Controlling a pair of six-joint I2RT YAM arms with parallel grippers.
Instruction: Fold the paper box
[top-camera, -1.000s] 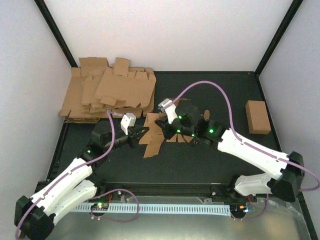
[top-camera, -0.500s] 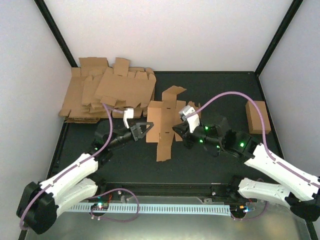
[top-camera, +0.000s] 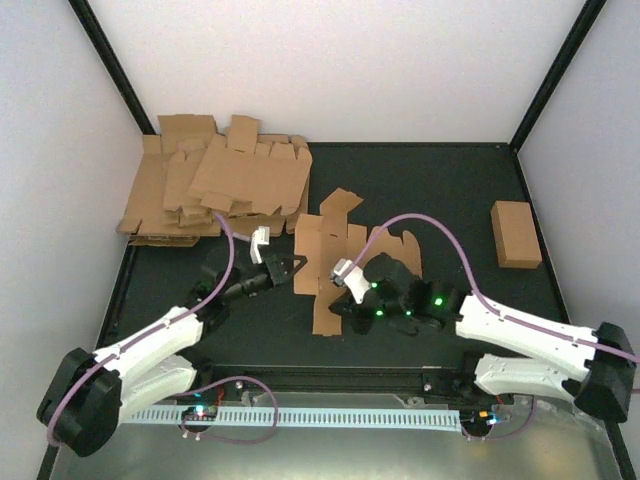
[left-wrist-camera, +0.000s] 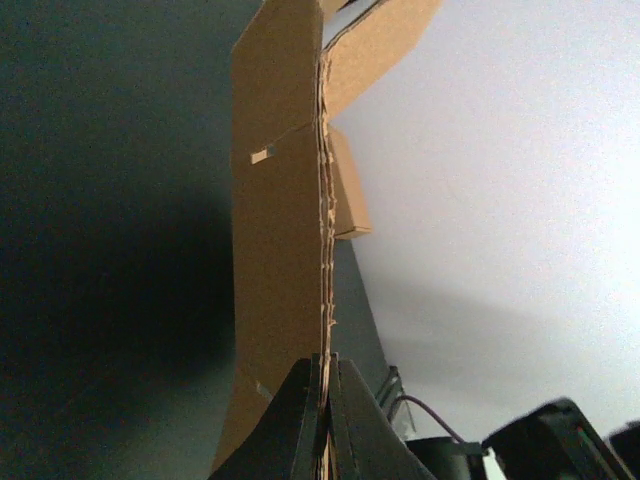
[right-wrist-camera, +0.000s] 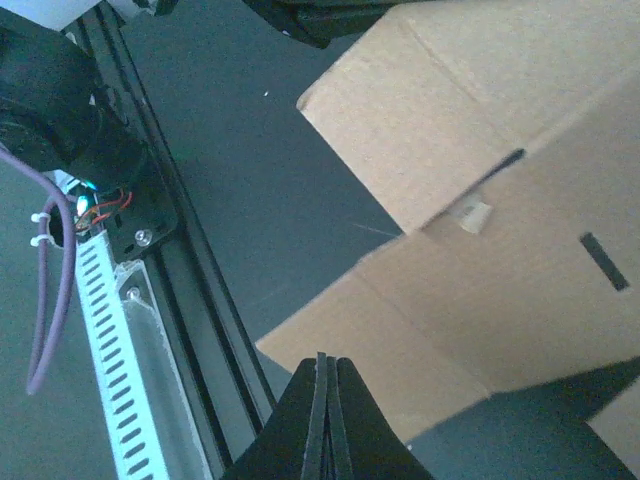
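brown paper box (top-camera: 315, 245) — pinched between left jaws

Paper box (top-camera: 322, 262) at middle of tabletop (top-camera: 440, 190), between two arms. Left fingers (left-wrist-camera: 296, 425) pinch its left edge; right fingers (right-wrist-camera: 298, 440) closed, empty, beside its near flap, right side. Heap of flat blanks (top-camera: 220, 185) behind and left, in far-left corner. Closed carton (top-camera: 515, 235) far right, well apart. Slotted rail (top-camera: 330, 415) along near edge.
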